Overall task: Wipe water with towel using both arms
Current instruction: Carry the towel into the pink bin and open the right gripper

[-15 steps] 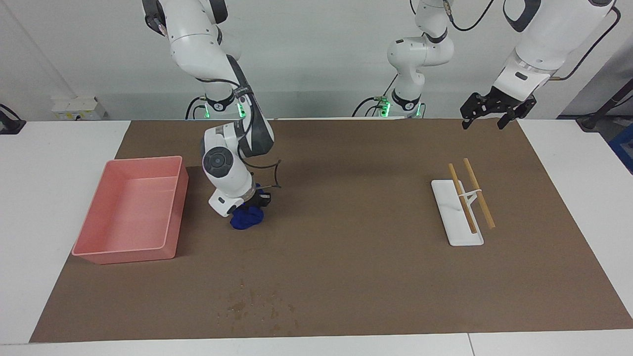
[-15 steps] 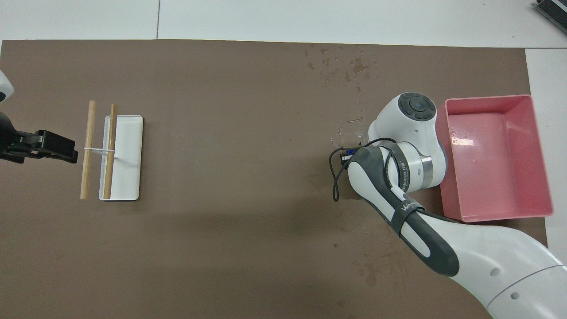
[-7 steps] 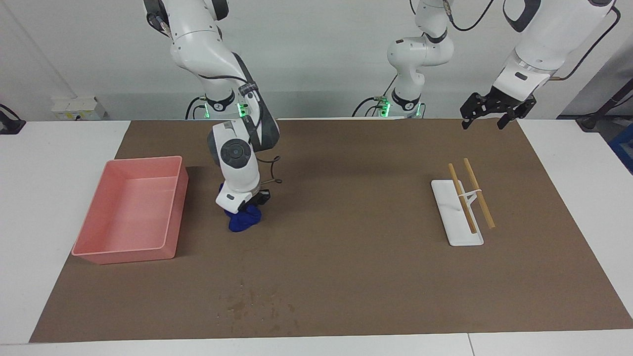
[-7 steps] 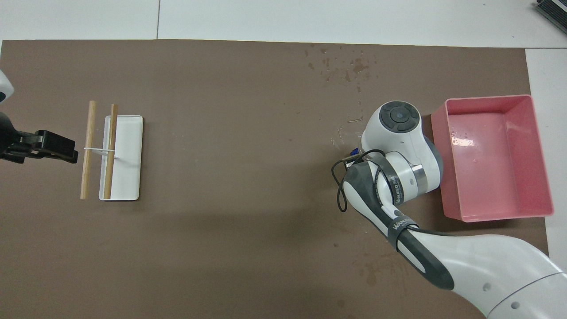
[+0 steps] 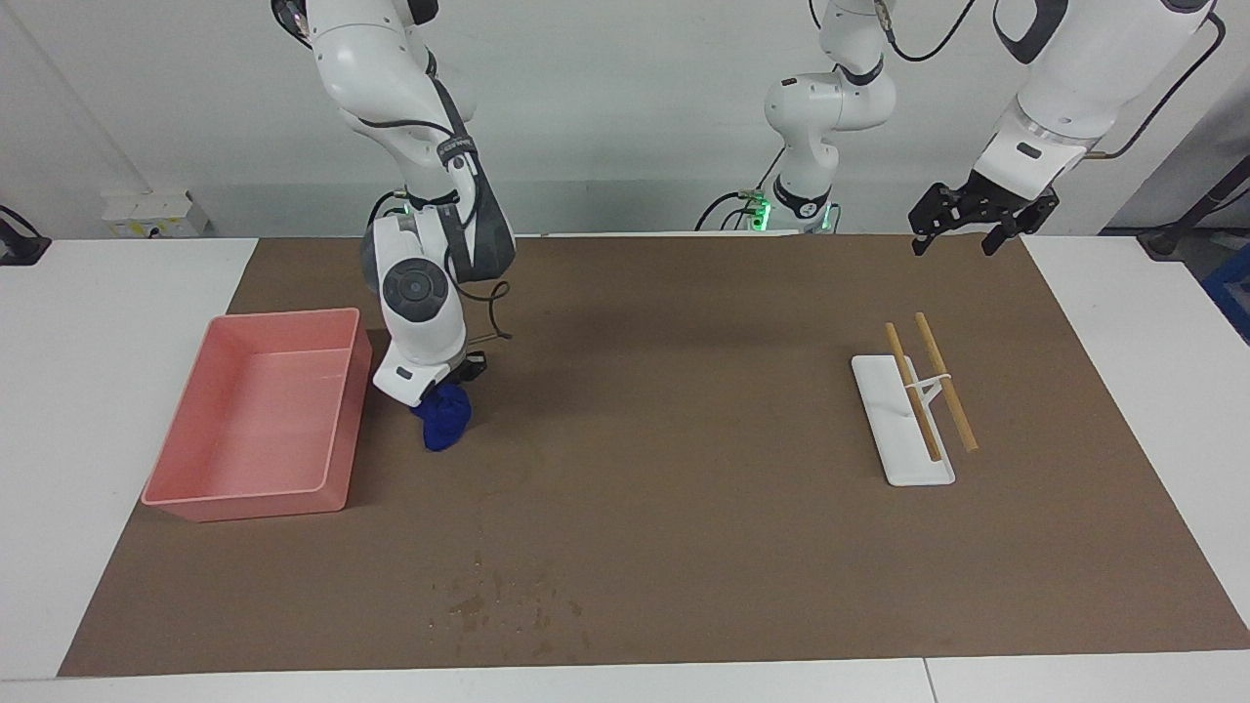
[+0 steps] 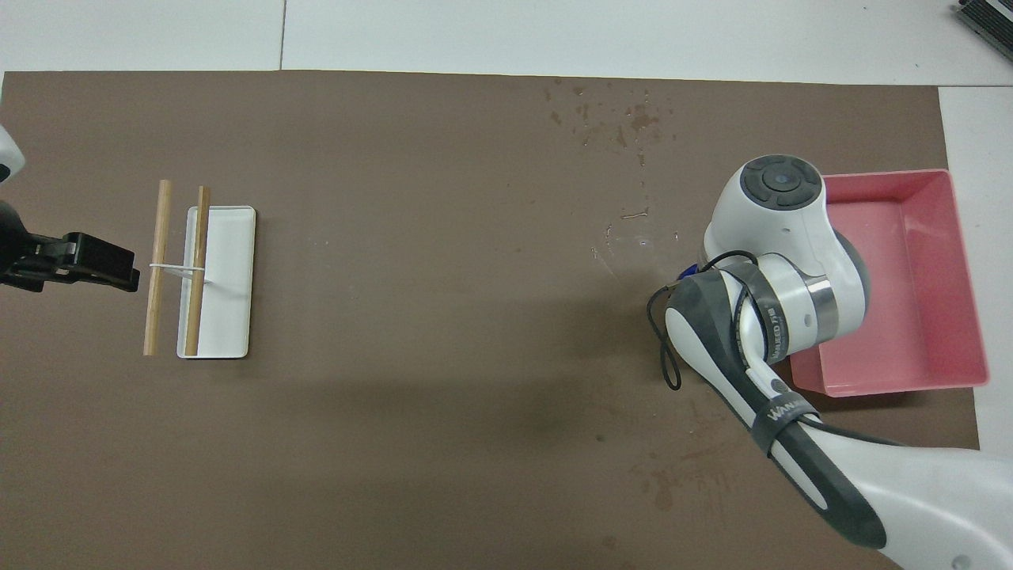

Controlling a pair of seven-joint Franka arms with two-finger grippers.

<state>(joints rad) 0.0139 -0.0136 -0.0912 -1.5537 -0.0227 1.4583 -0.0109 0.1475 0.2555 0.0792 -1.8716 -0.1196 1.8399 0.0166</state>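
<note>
The blue towel [image 5: 441,416] hangs bunched from my right gripper [image 5: 437,394], which is shut on it low over the mat, close beside the pink tray's wall. In the overhead view the right wrist covers the gripper, and only a blue scrap of the towel [image 6: 686,274] peeks out. The water shows only as faint wet glints on the mat [image 6: 633,226], toward the middle of the table from the towel. My left gripper [image 5: 954,244] waits open and empty in the air over the mat's edge at the left arm's end, and its fingers [image 6: 111,265] show beside the stick rack.
The pink tray [image 5: 256,496] stands at the right arm's end with droplets inside. A white rack [image 5: 903,444] carrying two wooden sticks lies at the left arm's end. A cluster of small dark speckles [image 5: 508,605] marks the mat's edge farthest from the robots.
The right arm has lifted the towel off the mat and carried it toward the pink tray. The left arm has not moved.
</note>
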